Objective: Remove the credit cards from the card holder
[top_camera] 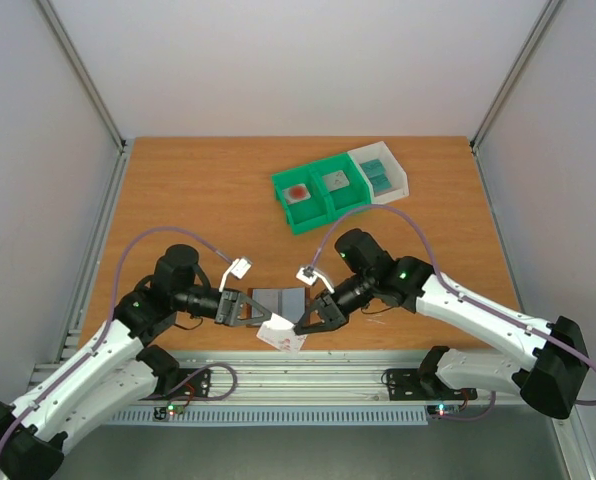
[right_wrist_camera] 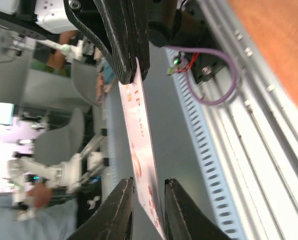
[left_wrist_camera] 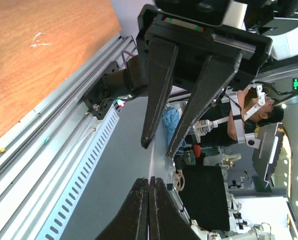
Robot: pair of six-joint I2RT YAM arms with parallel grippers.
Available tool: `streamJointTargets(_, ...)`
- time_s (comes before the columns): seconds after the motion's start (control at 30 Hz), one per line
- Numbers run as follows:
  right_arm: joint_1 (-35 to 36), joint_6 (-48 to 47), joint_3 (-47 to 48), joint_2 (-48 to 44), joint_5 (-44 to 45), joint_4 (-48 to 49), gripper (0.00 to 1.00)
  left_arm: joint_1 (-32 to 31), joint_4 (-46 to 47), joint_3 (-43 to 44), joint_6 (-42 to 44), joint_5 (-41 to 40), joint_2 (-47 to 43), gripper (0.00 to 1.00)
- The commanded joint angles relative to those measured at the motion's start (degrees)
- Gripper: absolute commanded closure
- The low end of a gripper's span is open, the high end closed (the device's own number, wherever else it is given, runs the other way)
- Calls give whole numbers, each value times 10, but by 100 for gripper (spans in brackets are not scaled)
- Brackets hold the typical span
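The card holder (top_camera: pixel 280 299) lies open on the table near the front edge, its grey-blue panels up. My left gripper (top_camera: pixel 261 318) is shut on a whitish credit card with pink-red marks (top_camera: pixel 281 337) and holds it over the front of the table. In the left wrist view the left gripper (left_wrist_camera: pixel 149 181) pinches the card (left_wrist_camera: pixel 150 165) edge-on. My right gripper (top_camera: pixel 300 325) is open, with its jaws on either side of the card's free end. In the right wrist view the card (right_wrist_camera: pixel 139 135) passes between the open right gripper (right_wrist_camera: pixel 149 181), with a gap on both sides.
A green bin (top_camera: pixel 315 218) at the back holds a red-spotted tile (top_camera: pixel 298 193) and a grey square (top_camera: pixel 334 181). The white bin (top_camera: pixel 398 182) beside it holds teal cards (top_camera: pixel 378 173). The metal rail (top_camera: pixel 308 372) runs along the table's front.
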Motion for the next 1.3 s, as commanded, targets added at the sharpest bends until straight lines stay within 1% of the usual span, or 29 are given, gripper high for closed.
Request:
streamJointTargets(0.0, 4, -2, 21, -25, 100, -14, 75, -1, -10, 4, 9, -48, 0, 100)
streamJointTargets(0.07, 2, 11, 16, -36, 139, -4, 69, -1, -11, 1, 12, -72, 6, 100)
streamJointTargets(0.13, -1, 35, 11, -45, 175, 13, 58, -1, 7, -4, 3, -88, 10, 100)
streamJointTargets(0.17, -2, 50, 6, -50, 195, 22, 55, -1, 16, -6, -4, -96, 8, 100)
streamJointTargets(0.23, -3, 107, -4, -62, 252, 40, 49, -1, 31, -9, -22, -128, -1, 100)
streamJointTargets(0.3, -4, 158, -20, -76, 301, 63, 45, -1, 50, -16, -37, -166, -16, 99)
streamJointTargets(0.4, -5, 233, -51, -101, 344, 120, 41, -1, 93, -30, -76, -232, -38, 100)
streamJointTargets(0.47, -5, 257, -65, -113, 372, 150, 39, -1, 120, -35, -94, -272, -50, 99)
streamJointTargets(0.53, -5, 272, -67, -119, 411, 147, 38, -1, 150, -38, -112, -307, -56, 100)
streamJointTargets(0.6, -5, 291, -68, -123, 426, 157, 38, -1, 160, -34, -123, -348, -57, 100)
streamJointTargets(0.77, -5, 357, -91, -132, 430, 237, 38, -1, 183, -27, -148, -412, -50, 100)
streamJointTargets(0.87, -5, 382, -97, -125, 435, 282, 39, -1, 233, -38, -171, -433, -45, 99)
streamJointTargets(1.0, -5, 421, -99, -104, 442, 315, 45, -1, 298, -64, -216, -448, -43, 100)
streamJointTargets(1.1, -5, 447, -104, -84, 435, 371, 50, -1, 336, -79, -233, -452, -43, 100)
streamJointTargets(1.17, -5, 454, -102, -72, 428, 391, 56, -1, 342, -82, -241, -454, -41, 100)
streamJointTargets(1.27, -5, 460, -102, -64, 429, 401, 67, -1, 361, -89, -248, -449, -38, 100)
